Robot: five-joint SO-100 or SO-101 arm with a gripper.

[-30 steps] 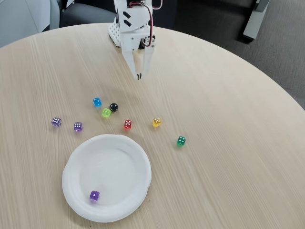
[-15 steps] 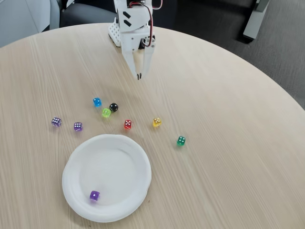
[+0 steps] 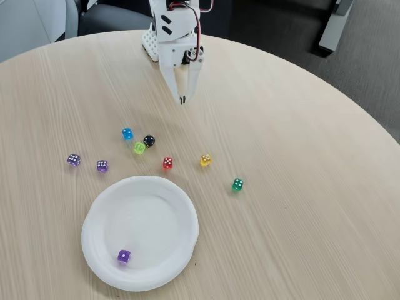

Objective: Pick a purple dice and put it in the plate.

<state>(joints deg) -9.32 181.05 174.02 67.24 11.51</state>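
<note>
In the fixed view a round white plate (image 3: 181, 212) lies near the table's front edge, and one purple dice (image 3: 124, 255) rests inside it at the lower left. Two more purple dice (image 3: 74, 160) (image 3: 102, 165) sit on the wood just beyond the plate's upper left rim. My white gripper (image 3: 182, 99) hangs at the back of the table, pointing down, fingertips together and holding nothing. It is well behind all the dice and the plate.
A row of other dice lies between gripper and plate: blue (image 3: 127, 133), black (image 3: 149, 140), lime (image 3: 139, 147), red (image 3: 167, 162), yellow (image 3: 205, 160) and green (image 3: 237, 184). The round wooden table (image 3: 300, 156) drops off to dark floor at the right and back.
</note>
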